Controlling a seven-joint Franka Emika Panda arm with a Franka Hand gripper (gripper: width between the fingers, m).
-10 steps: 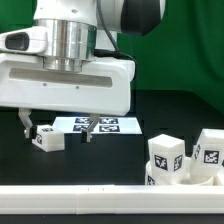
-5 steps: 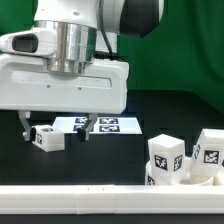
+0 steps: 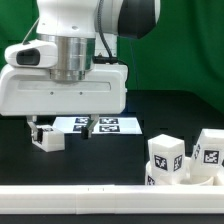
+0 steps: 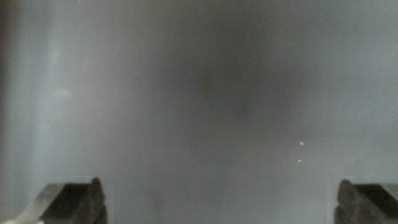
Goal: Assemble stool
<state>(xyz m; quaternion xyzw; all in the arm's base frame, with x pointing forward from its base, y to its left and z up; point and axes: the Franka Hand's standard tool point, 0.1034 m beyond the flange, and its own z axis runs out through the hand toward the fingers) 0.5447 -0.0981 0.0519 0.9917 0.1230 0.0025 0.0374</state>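
White plastic, smooth and matte, on every furniture part. Black, dull counter (image 3: 150, 112) beneath, green backdrop (image 3: 190, 50) behind.

Noted around the work area:
- Bulky white arm housing (image 3: 70, 95), rounded at the corners, filling the upper part at the exterior view's left and hiding the counter behind it.
- Marker board (image 3: 112, 125), thin and flat, lying behind the jaws and partly covered by the finger at the exterior view's right.
- Long white bar (image 3: 90, 198) across the foreground, cutting off the lower edge of the stool parts.

Task parts:
- One short blocky leg (image 3: 47, 138) on the counter, low between the jaws, nearer the finger at the exterior view's left. Cannot tell whether touched.
- Second leg (image 3: 166, 155) and third leg (image 3: 210, 148), both upright with square tags, at the exterior view's right, well apart from the jaws.
- Rounded seat (image 3: 192, 177) just beneath those two, mostly hidden.

Jaws spread to full width, gripping nothing. Same in the wrist view: two dark fingertips (image 4: 71, 205) well apart, only blurred grey between.
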